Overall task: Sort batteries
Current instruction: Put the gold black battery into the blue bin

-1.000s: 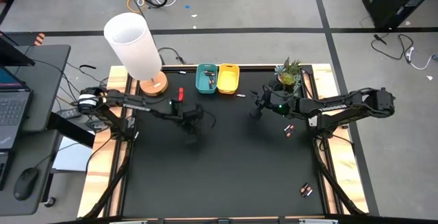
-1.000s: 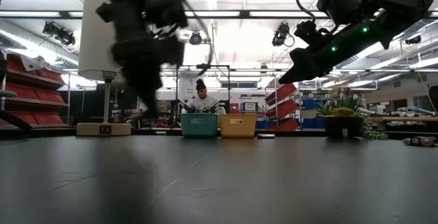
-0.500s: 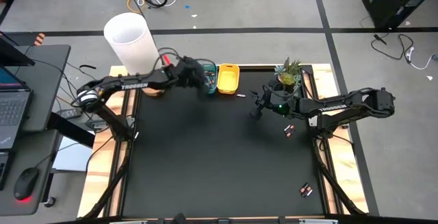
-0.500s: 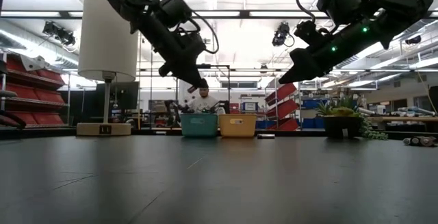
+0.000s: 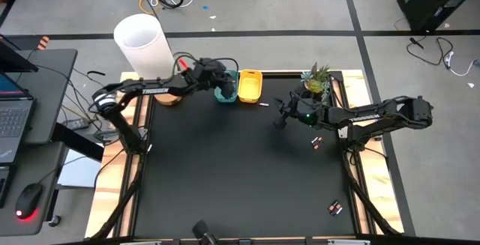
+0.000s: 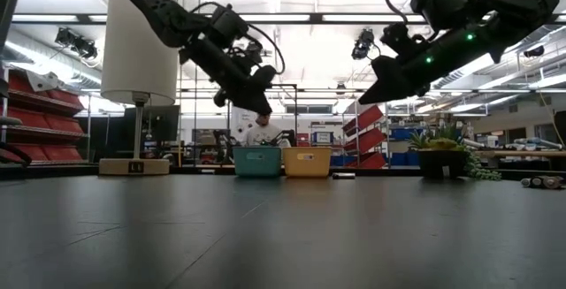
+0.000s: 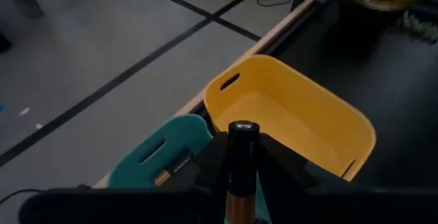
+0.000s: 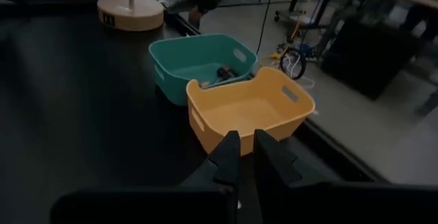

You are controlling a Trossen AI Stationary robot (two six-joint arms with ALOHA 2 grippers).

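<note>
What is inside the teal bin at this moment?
The teal bin holds at least one black, copper-ended battery. The left gripper, gripping another battery, covers part of its floor.

Legible marking is limited to white lettering on the two arms in the high view. The left arm carries a white word along its upper link, and the right arm carries a matching word; both appear to read TROSSEN, though the letters are too small to confirm with certainty. A small dark label sits on the front of the lamp base in the low view; its characters cannot be made out. The battery held in the left wrist view shows faint print on its black casing, not readable. No other text, number or sign can be read
</note>
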